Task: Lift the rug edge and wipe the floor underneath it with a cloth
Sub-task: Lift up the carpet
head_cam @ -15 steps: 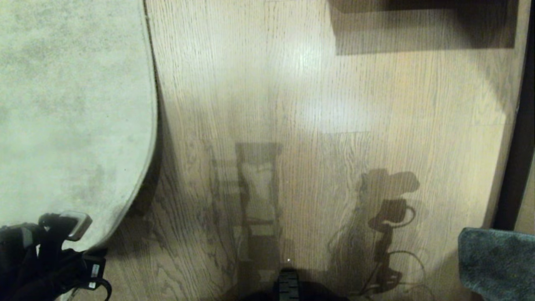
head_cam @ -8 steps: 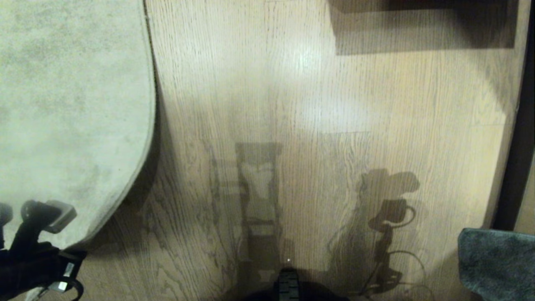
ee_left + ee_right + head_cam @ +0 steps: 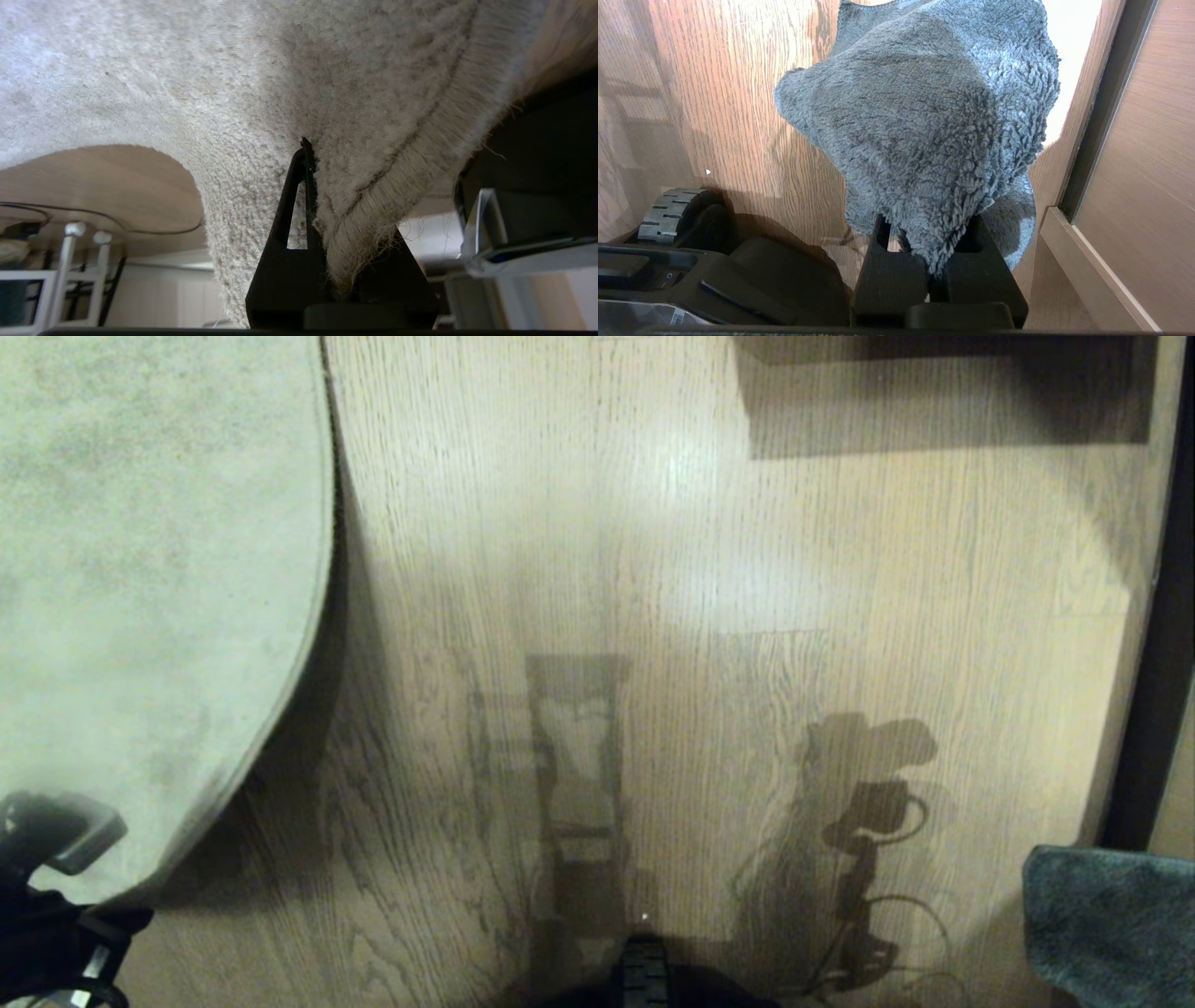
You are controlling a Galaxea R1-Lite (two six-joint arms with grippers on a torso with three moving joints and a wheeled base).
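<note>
The rug edge (image 3: 373, 196) is pinched in the left tool (image 3: 322, 205), its frayed border hanging clear of the wood floor (image 3: 653, 569), while the teal-grey cloth (image 3: 924, 121) droops from the right tool (image 3: 931, 261), whose fingers are clamped on it. The left arm sits low at the robot's left with its wrist angled in towards the rug; the right arm is parked low at the right. Since a second ago, the left tool has drawn back towards the left, taking the curled rug edge with it and baring more floor.

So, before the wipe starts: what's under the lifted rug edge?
Under the rug edge, pinched by the left gripper, only shadowed floor shows; further beneath stays covered.
</note>
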